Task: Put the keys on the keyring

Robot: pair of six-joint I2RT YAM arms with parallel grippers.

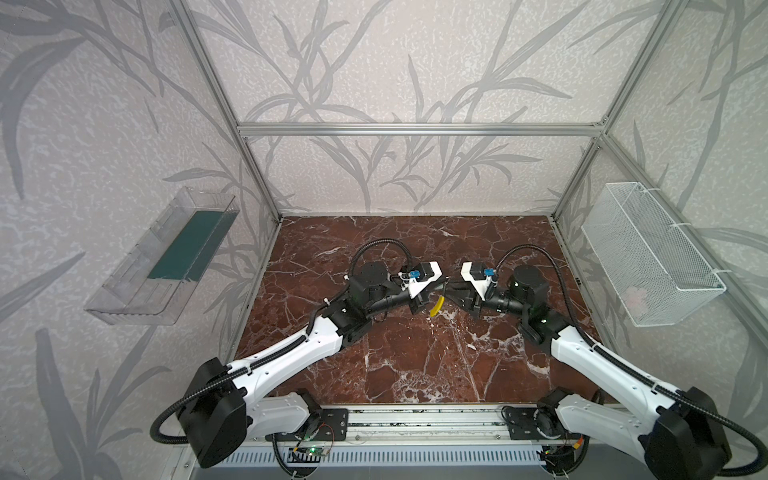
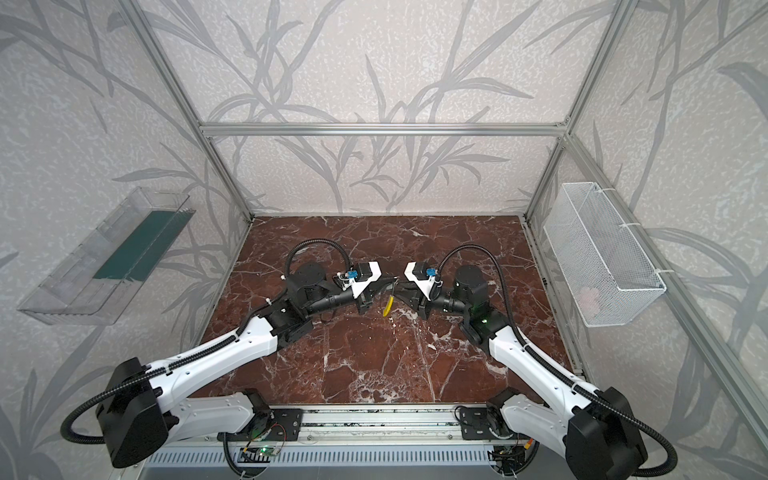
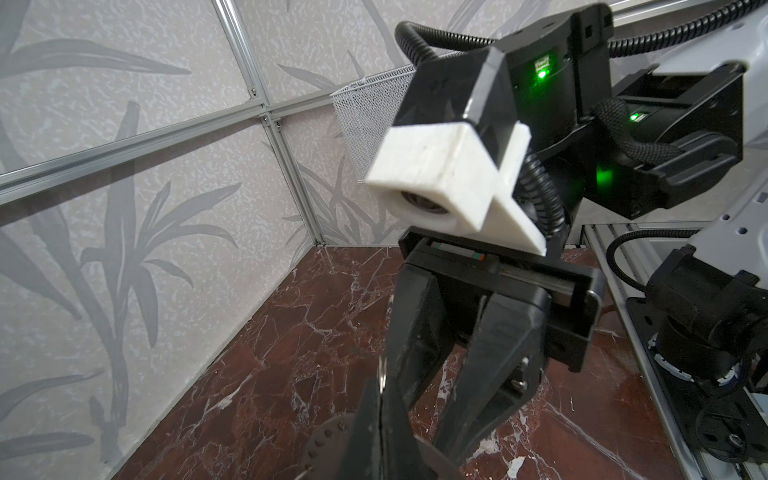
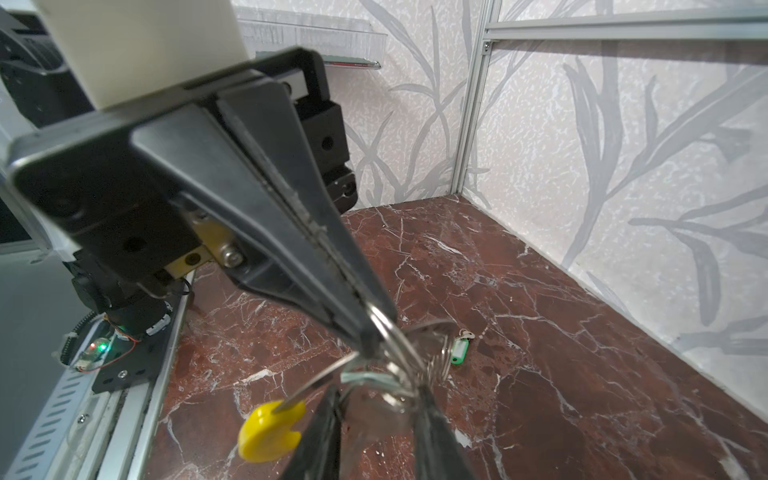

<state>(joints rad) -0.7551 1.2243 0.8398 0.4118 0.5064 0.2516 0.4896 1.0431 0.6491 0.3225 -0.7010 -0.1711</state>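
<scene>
Right wrist view, close and partly blurred: keyring, thin grey wire with a smooth yellow sleeve over one arc, pinched in the shut black jaws of the left gripper, lifted off the veined red marble surface. Bunched wire loops beside the keyring, hard to separate. Between the parted jaws of the right gripper, just under the keyring, one key, pale green head, metal blade; gripped or merely touched, impossible to tell. Beyond the keyring, flat on the surface, a second key, green and oblong. In both top views, only the yellow sleeve clear; keys not to be made out.
</scene>
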